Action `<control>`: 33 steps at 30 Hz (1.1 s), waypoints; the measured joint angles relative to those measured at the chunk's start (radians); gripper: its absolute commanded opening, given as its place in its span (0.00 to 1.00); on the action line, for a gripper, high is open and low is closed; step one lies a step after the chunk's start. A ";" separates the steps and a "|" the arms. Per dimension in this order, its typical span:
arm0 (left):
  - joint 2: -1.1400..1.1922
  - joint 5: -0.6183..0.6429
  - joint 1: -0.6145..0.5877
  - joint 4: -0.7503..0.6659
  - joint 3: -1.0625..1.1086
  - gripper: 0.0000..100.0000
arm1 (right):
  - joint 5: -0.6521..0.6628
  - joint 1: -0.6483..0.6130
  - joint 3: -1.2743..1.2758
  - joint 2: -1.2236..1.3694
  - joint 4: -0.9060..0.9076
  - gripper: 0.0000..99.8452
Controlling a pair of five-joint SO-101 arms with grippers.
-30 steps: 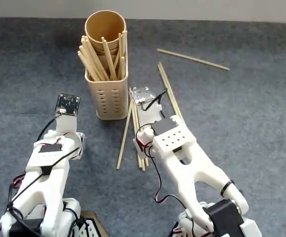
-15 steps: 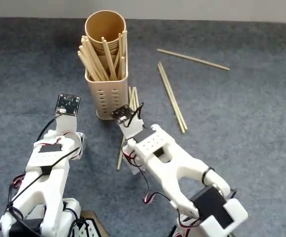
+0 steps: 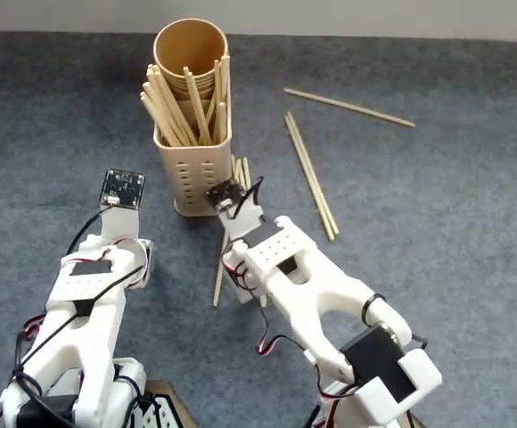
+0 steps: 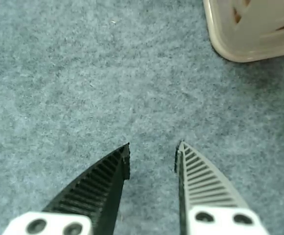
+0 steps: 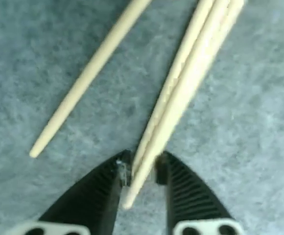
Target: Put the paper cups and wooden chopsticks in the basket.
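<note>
- Risk is small on the left, we judge. The left gripper (image 4: 152,149) hangs with its jaws spread and nothing between them over bare table (image 4: 59,73), near a corner of the basket (image 4: 249,44). Only a swing into that corner would cause trouble.
- Tipping is our worry for the basket itself. It stands upright with the paper cups (image 3: 190,49) stacked inside and many stored chopsticks (image 3: 174,107) leaning beside them. It looks tall and top-heavy, so a knock from either arm could spill it.
- Slipping is the main hazard at the right gripper (image 5: 141,164). It is closing on a bundle of chopsticks (image 5: 191,73) right at the sticks' ends, and the bundle lies flat on the table just beside the basket's foot. With so little to hold, we expect the long free part could sag, fan apart or drop a stick on the way up.
- A single chopstick (image 5: 93,68) lies beside the bundle, outside the jaws, and could be dragged along.
- Farther right, a pair of chopsticks (image 3: 310,174) and a lone chopstick (image 3: 348,107) lie well apart from both grippers.
</note>
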 measured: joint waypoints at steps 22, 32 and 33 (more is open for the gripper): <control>0.000 0.000 0.000 0.000 0.000 0.18 | 0.115 0.339 -0.008 -0.720 0.091 0.01; 0.000 0.000 0.000 0.000 0.000 0.18 | 0.124 0.129 -0.008 -0.865 -0.382 0.01; 0.000 0.000 0.000 0.000 0.000 0.18 | 0.124 0.117 -0.009 -0.845 -0.443 0.01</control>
